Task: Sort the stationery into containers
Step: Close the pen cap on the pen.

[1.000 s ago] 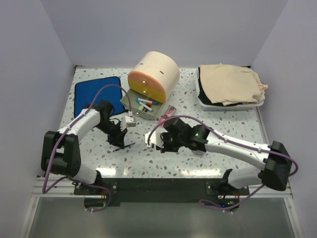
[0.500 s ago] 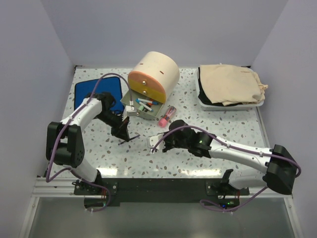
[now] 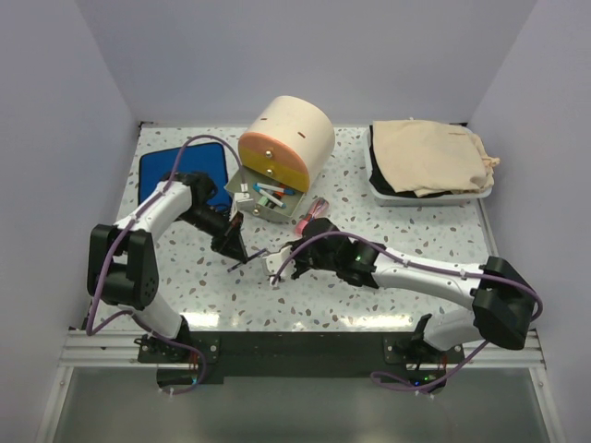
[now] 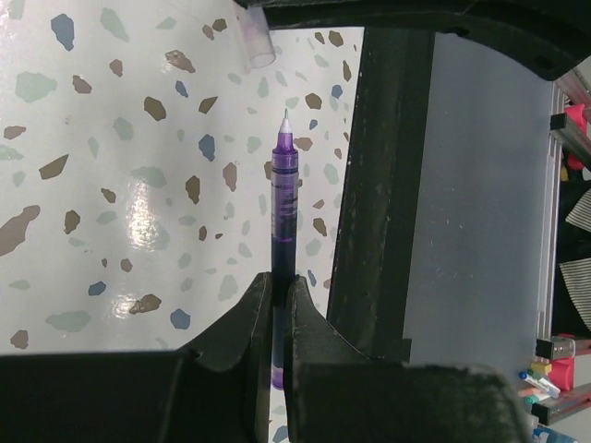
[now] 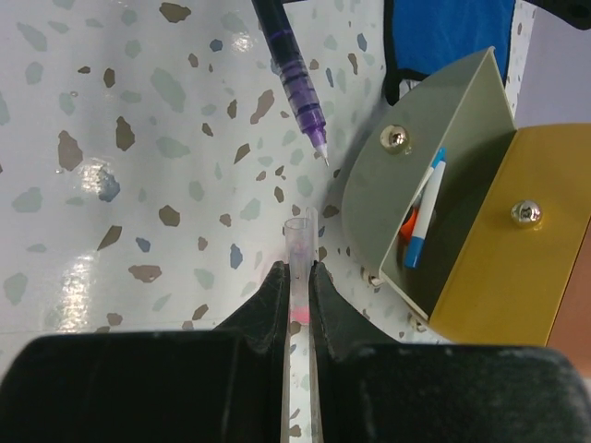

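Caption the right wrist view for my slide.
Right claw grips a clear tube near the purple pen and open grey drawer.

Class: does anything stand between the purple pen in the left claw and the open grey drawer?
Nothing visible: only bare speckled tabletop lies between the purple plastic pen and the open grey drawer.

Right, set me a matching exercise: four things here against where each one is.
1. purple pen
2. clear cap
3. blue-tipped pens
4. bag

A. in the tray
B. in the left gripper
C. in the grey drawer
D. in the right gripper

Pairs: 1-B, 2-D, 3-C, 4-A
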Controlling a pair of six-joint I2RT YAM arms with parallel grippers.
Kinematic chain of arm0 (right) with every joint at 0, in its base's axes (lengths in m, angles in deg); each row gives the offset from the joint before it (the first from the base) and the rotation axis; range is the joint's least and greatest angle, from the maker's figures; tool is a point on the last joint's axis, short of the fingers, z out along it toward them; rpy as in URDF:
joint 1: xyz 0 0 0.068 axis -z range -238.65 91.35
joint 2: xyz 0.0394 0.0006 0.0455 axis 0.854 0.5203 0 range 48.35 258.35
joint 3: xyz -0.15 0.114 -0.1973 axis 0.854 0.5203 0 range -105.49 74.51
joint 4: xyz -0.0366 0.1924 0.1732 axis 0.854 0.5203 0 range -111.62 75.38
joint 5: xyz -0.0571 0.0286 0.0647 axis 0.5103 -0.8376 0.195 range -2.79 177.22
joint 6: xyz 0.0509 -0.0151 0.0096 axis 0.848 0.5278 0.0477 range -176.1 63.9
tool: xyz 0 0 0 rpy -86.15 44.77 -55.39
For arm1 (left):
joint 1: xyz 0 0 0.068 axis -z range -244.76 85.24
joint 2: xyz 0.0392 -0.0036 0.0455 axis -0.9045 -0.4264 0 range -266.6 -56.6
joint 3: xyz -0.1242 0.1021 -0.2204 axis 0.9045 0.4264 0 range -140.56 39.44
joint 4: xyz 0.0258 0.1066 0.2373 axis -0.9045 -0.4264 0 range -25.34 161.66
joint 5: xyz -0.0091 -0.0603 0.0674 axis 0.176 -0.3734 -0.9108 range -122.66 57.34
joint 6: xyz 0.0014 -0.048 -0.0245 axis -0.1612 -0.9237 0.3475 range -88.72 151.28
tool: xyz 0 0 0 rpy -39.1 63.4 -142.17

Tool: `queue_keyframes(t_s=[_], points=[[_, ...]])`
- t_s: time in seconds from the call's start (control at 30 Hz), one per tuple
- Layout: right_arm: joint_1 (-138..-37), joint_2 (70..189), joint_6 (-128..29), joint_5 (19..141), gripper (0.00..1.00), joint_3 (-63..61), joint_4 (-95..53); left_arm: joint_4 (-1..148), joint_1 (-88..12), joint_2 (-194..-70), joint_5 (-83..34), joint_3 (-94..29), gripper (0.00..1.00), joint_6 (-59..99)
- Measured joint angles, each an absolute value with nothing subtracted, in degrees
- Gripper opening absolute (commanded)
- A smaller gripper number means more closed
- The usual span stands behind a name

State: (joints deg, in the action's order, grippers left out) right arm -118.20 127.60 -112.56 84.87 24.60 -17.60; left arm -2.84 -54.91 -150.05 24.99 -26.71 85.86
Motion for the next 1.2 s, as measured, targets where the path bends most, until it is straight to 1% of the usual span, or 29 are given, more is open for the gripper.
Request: queue_keyframes(t_s=[0.2, 1.2], points=[[-118.2, 129.4, -112.7, 84.8, 0.00, 22.4, -17.3, -2.8, -54.9, -150.1, 25.7, -26.7, 0.00, 85.8], [-119.1, 130.9, -114.4, 84.4, 0.00, 19.7, -15.1, -2.8, -54.9, -152.6, 27.5, -26.7, 0.00, 85.8]])
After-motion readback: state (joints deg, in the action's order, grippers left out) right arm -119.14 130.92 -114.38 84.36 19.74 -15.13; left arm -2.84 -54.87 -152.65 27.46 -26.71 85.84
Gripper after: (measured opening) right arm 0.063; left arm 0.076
